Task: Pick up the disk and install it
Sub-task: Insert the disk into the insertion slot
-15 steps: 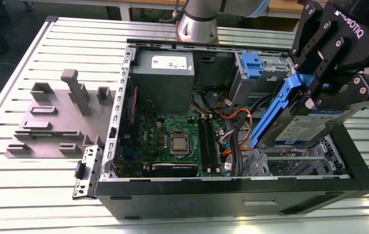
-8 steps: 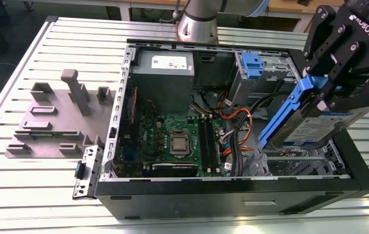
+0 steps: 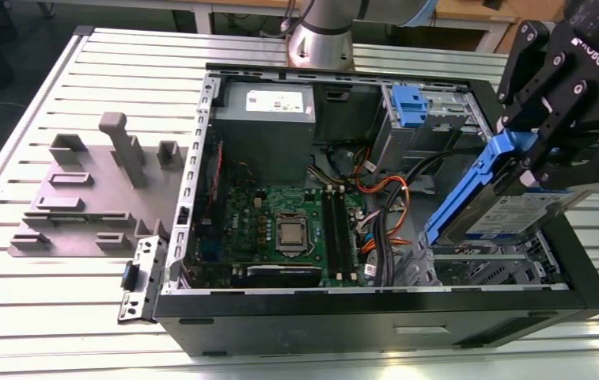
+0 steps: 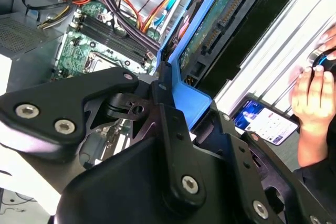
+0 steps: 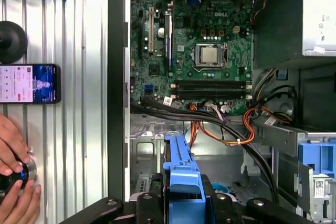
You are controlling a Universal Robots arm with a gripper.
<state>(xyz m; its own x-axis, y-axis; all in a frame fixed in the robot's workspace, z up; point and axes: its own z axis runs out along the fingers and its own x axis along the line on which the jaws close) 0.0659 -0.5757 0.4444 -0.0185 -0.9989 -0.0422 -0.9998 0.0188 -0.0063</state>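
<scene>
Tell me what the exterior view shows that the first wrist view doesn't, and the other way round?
Exterior view: a grey moulded plastic fixture block, and the white-and-blue label on the flat silver-grey disk. First wrist view: a lit black smartphone and a person's hand. Both: the green motherboard and the disk's blue plastic bracket, with the black gripper fingers shut on it.

The gripper point(image 3: 558, 168) is hanging tilted above the computer case point(image 3: 384, 317), over its end on the exterior view's right, jaws clamping the disk point(image 3: 494, 207) by its blue bracket. The arm's base point(image 3: 320, 36) is standing just beyond the case's far wall.
</scene>
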